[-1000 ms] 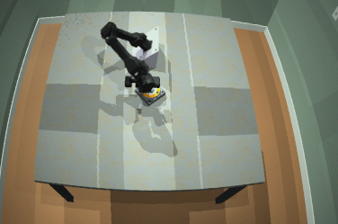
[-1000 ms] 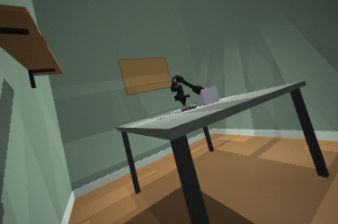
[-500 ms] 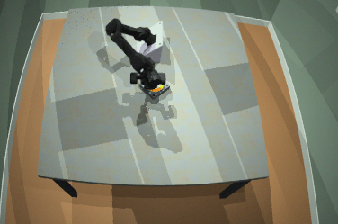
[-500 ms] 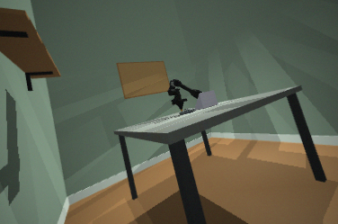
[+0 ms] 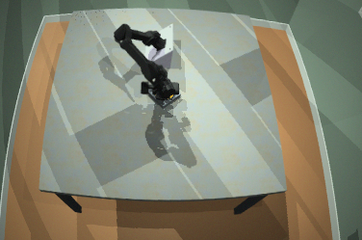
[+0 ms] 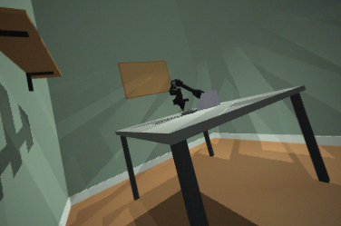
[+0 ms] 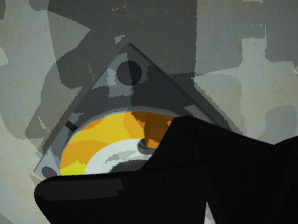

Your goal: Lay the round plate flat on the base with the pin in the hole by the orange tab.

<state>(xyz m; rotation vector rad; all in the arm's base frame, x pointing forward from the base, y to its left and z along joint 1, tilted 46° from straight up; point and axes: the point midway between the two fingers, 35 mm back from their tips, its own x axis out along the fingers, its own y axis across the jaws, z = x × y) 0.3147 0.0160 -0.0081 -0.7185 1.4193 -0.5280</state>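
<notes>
Black arm (image 5: 144,60) bent low over a grey table (image 5: 231,127), gripper (image 5: 166,94) with fingers shut tight on nothing, hovering over the yellow-orange round plate (image 7: 107,143), plate on its square grey base (image 7: 129,72), near table centre, gripper covering its 4 o'clock side

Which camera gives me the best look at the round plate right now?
The wrist view: the plate fills the lower middle, its yellow-orange ring clear above the dark gripper that hides its lower part. The top view shows only a tiny orange speck under the arm. The exterior view is too distant to make it out.
</notes>
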